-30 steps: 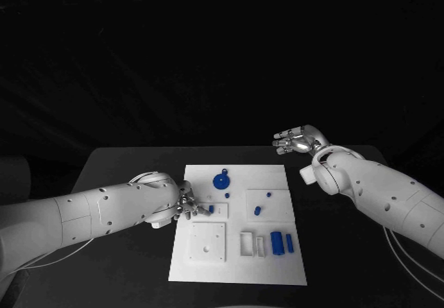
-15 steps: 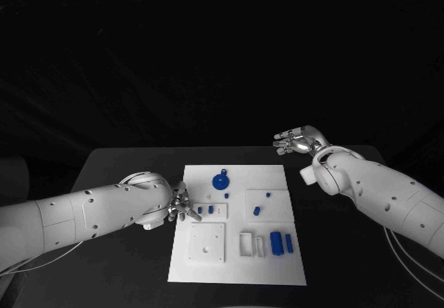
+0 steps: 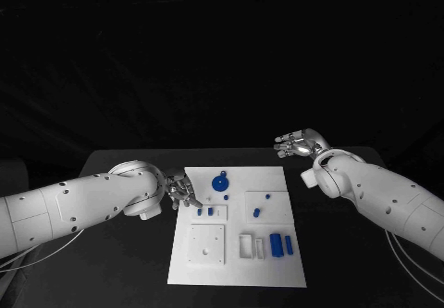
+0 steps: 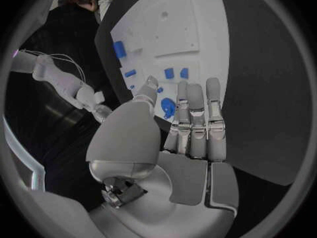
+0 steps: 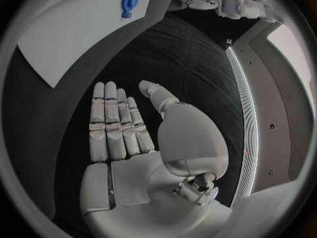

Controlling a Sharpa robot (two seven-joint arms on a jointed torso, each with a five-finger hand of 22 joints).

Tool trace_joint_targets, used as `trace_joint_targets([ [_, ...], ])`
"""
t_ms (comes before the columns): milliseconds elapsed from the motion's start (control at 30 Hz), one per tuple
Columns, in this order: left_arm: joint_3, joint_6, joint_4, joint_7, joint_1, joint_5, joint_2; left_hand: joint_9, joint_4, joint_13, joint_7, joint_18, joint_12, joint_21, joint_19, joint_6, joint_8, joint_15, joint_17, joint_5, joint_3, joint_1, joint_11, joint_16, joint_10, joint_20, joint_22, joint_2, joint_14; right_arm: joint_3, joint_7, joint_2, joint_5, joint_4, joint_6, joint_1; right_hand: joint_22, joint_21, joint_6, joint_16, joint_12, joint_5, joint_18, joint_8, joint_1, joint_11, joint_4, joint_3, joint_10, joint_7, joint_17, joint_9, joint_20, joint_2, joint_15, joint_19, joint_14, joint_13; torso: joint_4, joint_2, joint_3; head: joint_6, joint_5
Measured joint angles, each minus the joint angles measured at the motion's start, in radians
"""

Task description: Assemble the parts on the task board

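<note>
Task board [image 3: 236, 256] lay flat in the middle of our black table [image 3: 129, 263], a long white plate with straight edges and square corners. Bare dark table showed on both of its long sides and past its far end.

We kept our left hand [image 3: 182, 193] just over the board's edge at about 9 o'clock. Its shiny silver fingers [image 4: 196, 122] were straight and side by side, and it held nothing. Two small blue pegs [image 3: 204, 210] stood on the board just beside the fingertips. The fingers did not touch the board.

Our right hand [image 3: 298, 142] was up past the board's far corner, at about 1 o'clock, well apart from it. It was spread flat with nothing in it.

A round blue wheel [image 3: 221, 181] sat near the far end of the board. Two blue blocks [image 3: 281, 242] with rounded ends stood side by side toward 4 o'clock, next to a white frame [image 3: 251, 244]. A raised white square plate [image 3: 208, 242] sat toward 7 o'clock.
</note>
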Motion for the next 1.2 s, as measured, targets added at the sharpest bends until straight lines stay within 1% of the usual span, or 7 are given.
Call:
trace_joint_targets([
  [100,0.006,-0.05,0.005,0.066,0.008,0.009,0.001,-0.054,-0.077,-0.038,-0.002,0.0,-0.048,-0.017,0.001,0.065,-0.022,0.0,-0.024,0.073,0.041,0.123,0.001,-0.031,-0.022,-0.001,-0.015,0.06,-0.005,0.0,0.0,-0.001,0.001,0.0,0.0,-0.001,-0.001,0.0,0.0,0.0,0.0,0.0,0.0,0.0,0.0,0.0,0.0,0.0,0.0,0.0,-0.001,0.0,0.0,0.0,0.002,0.0,-0.002,0.0,0.0002,0.0,0.0002,0.002,0.001],
  [133,0.006,-0.067,0.005,0.085,0.01,0.009,0.003,-0.085,-0.106,-0.064,-0.001,0.0,-0.078,-0.016,0.006,0.104,-0.05,-0.004,-0.03,0.057,0.062,0.16,-0.001,-0.034,-0.015,-0.006,-0.008,0.075,0.001,0.0,0.0,0.0,0.001,0.0,0.0,-0.001,-0.002,0.0,0.0,0.0,0.0,0.0,0.0,0.0,0.0,0.0,0.0,0.0,0.0,0.0,-0.002,0.0,0.0,0.0,0.003,0.0,-0.003,0.0,0.0001,0.0,0.0004,0.002,0.002],
  [267,-0.008,-0.145,-0.001,0.167,0.012,-0.02,0.03,-0.197,-0.172,-0.104,0.01,0.015,-0.219,0.007,-0.01,0.198,-0.193,0.001,-0.047,0.028,0.106,0.186,0.011,-0.055,0.018,-0.002,0.054,0.084,0.01,0.0,0.0,0.0,0.001,-0.001,0.0,-0.001,-0.004,-0.004,0.0,0.0,0.0,0.0,0.0,0.0,0.0,0.0,0.0,0.0,0.0,0.0,-0.004,0.0,0.0,0.0,0.0,0.0,-0.007,0.0,0.0001,0.0,0.0003,0.005,0.0],
  [467,-0.027,-0.259,-0.024,0.284,0.0,-0.135,0.082,-0.247,-0.213,-0.105,0.011,0.031,-0.319,0.03,-0.028,0.221,-0.297,0.02,-0.073,0.028,0.133,0.189,0.036,-0.101,0.004,0.011,0.06,0.071,0.017,0.0,0.002,0.0,0.002,-0.003,0.0,-0.001,-0.007,-0.004,0.0,0.0,0.0,0.0,0.0,0.0,0.0,0.004,0.0,0.0,-0.003,0.0,-0.007,0.0,0.0,0.0,0.0,0.0,-0.007,0.0,-0.0002,0.001,-0.0011,0.007,-0.002],
  [533,-0.038,-0.288,-0.04,0.312,-0.004,-0.182,0.104,-0.256,-0.227,-0.106,0.01,0.046,-0.32,0.043,-0.028,0.229,-0.302,0.02,-0.073,0.028,0.147,0.175,0.04,-0.101,0.0,0.011,0.06,0.056,0.03,0.0,0.002,0.0,0.003,-0.003,0.0,-0.002,-0.007,-0.004,0.0,0.0,0.0,0.0,0.0,0.0,0.0,0.004,0.0,0.0,-0.003,0.0,-0.007,0.0,0.0,0.0,0.0,0.0,-0.007,0.0,-0.0001,0.001,-0.0014,0.007,-0.003],
  [767,-0.074,-0.349,-0.096,0.374,-0.012,-0.327,0.172,-0.27,-0.242,-0.107,0.019,0.046,-0.32,0.051,-0.024,0.226,-0.302,0.024,-0.073,0.028,0.167,0.155,0.053,-0.101,-0.038,0.015,0.06,0.036,0.037,0.0,0.003,0.004,0.005,-0.004,0.0,-0.003,-0.01,-0.008,0.0,0.0,0.0,0.004,0.0,0.0,-0.008,0.004,0.0,0.0,-0.003,0.0,-0.01,0.0,0.0,0.0,0.0,0.0,-0.007,0.0,-0.0001,0.001,-0.0013,0.007,-0.002],
  [1200,-0.088,-0.343,-0.19,0.394,-0.033,-0.476,0.245,-0.286,-0.231,-0.107,0.03,0.062,-0.32,0.05,-0.017,0.167,-0.302,0.031,-0.082,0.003,0.186,0.148,0.077,-0.108,-0.13,0.032,0.06,0.011,0.044,0.0,0.003,0.012,0.006,-0.005,-0.001,-0.003,-0.013,-0.008,0.0,0.0,0.0,0.004,0.0,0.0,-0.008,0.004,0.0,0.0,-0.003,0.0,-0.014,0.0,0.0,0.0,0.0,0.0,-0.007,0.0,-0.0016,0.001,0.0001,0.006,-0.005],
])
